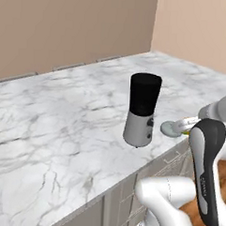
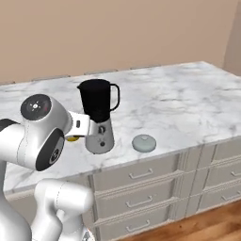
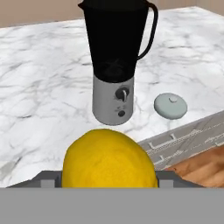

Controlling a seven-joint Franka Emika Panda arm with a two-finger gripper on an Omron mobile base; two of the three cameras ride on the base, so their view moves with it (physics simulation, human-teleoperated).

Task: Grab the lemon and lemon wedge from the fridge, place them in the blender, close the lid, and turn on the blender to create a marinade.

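Note:
The blender (image 3: pixel 114 65), a black jug on a silver base, stands uncovered near the counter's front edge (image 1: pixel 142 109) (image 2: pixel 99 115). The lid (image 3: pixel 170 105), a pale grey-green disc, lies flat on the counter just right of the base (image 1: pixel 170 128) (image 2: pixel 143 143). My gripper (image 3: pixel 109 177) is shut on the lemon (image 3: pixel 109 157), which bulges yellow between the fingers. It hovers in front of and slightly left of the blender, a little above counter height. A sliver of the lemon (image 2: pixel 72 138) peeks from under the hand. The fridge and the lemon wedge are out of view.
The white marble counter (image 1: pixel 49 116) stretches wide to the left and behind the blender, up to beige walls. Grey drawer fronts (image 2: pixel 141 188) with handles run below its front edge, above a wooden floor (image 3: pixel 205 164).

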